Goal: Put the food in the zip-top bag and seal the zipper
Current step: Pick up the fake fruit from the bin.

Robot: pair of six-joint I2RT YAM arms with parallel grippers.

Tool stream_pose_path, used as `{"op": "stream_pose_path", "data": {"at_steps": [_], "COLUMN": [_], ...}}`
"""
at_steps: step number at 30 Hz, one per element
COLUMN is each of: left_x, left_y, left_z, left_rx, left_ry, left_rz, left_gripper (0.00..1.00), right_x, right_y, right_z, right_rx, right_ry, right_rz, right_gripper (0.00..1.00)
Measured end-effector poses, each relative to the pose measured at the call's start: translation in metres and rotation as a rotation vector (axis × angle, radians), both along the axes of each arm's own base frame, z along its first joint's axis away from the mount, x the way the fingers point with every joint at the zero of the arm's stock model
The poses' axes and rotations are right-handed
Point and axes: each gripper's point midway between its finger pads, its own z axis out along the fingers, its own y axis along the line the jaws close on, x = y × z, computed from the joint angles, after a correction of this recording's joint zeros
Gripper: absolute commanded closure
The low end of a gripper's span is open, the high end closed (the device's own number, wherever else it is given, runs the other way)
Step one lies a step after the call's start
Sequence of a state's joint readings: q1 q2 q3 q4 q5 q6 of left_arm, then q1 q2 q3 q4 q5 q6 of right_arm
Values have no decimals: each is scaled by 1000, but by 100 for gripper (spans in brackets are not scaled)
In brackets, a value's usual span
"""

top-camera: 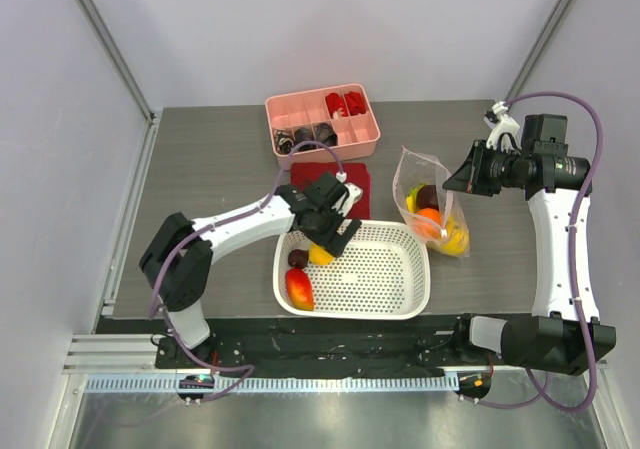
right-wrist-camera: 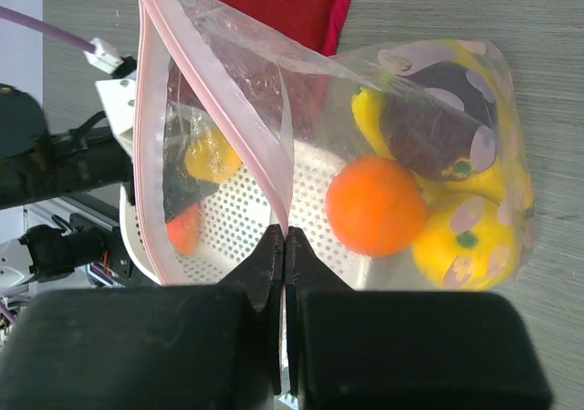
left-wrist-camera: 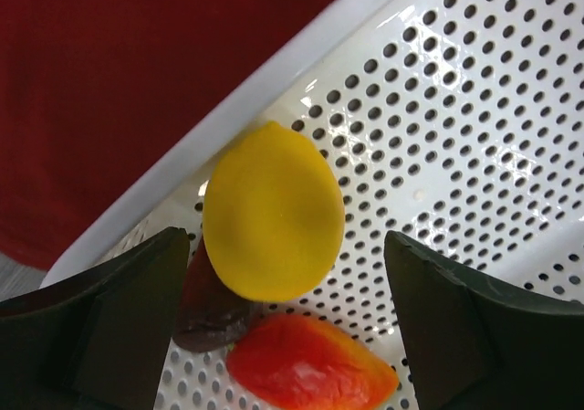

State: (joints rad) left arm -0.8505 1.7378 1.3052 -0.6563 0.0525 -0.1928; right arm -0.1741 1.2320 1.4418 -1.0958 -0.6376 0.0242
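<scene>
My left pincer (left-wrist-camera: 285,246) is spread, lemon (left-wrist-camera: 272,211) centred in it: looks smooth, hard, slippery, so grip its waist; right pincer (right-wrist-camera: 285,246) pinches floppy zip-top bag (right-wrist-camera: 365,90) rim.

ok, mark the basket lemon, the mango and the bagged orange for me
lemon (left-wrist-camera: 272,223), left wrist view, middle of its skin.
mango (left-wrist-camera: 310,373), left wrist view, red upper face.
orange (right-wrist-camera: 376,206), right wrist view, its centre.

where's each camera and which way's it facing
Top: above and behind, looking down at the table; both arms show.
Left wrist: on that arm, looking down at a lemon in the basket; open fingers show.
Right wrist: on that arm, facing the bag pinched in its shut fingers.
Shared: top and left wrist show the lemon.
</scene>
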Motion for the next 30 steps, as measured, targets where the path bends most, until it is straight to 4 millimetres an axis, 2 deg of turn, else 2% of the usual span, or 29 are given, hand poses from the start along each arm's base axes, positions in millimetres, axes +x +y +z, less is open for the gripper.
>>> {"op": "stream_pose_path", "data": {"at_steps": [2, 5, 6, 8, 12, 14, 17, 21, 27, 30], "left_x": [2, -4, -6, -9, -12, -13, -13, -13, 2, 11], "left_y": [-3, -3, -4, -6, -11, -11, -15, -24, -66, -89], "left_z": [-12, -35, -40, -48, -45, -34, 9, 102, 247, 288], "left_rx": [4, 36, 44, 53, 37, 12, -81, -271, -563, -646], "left_ry": [2, 29, 36, 48, 45, 36, -30, -175, -369, -423], "left_rz": [-4, -21, -28, -35, -55, -63, -91, -144, -186, -203], "left_gripper": [13, 22, 30, 35, 42, 43, 45, 43, 42, 42], "right_x": [0, 0, 0, 0, 0, 0, 0, -1, -3, -4], "right_y": [0, -1, -1, -1, -2, -2, -2, -1, 1, 2], "right_z": [0, -1, -1, -1, -1, -1, -2, -2, -2, -2], "right_rx": [-2, -5, -7, -8, -12, -12, -10, -8, 0, 3], "right_ry": [0, 1, 1, 1, 1, 1, 2, 2, 0, -1], "right_rz": [-1, -4, -5, -5, -6, -5, -3, 1, 9, 11], "right_gripper": [99, 99, 99, 99, 99, 99, 99, 99, 99, 99]}}
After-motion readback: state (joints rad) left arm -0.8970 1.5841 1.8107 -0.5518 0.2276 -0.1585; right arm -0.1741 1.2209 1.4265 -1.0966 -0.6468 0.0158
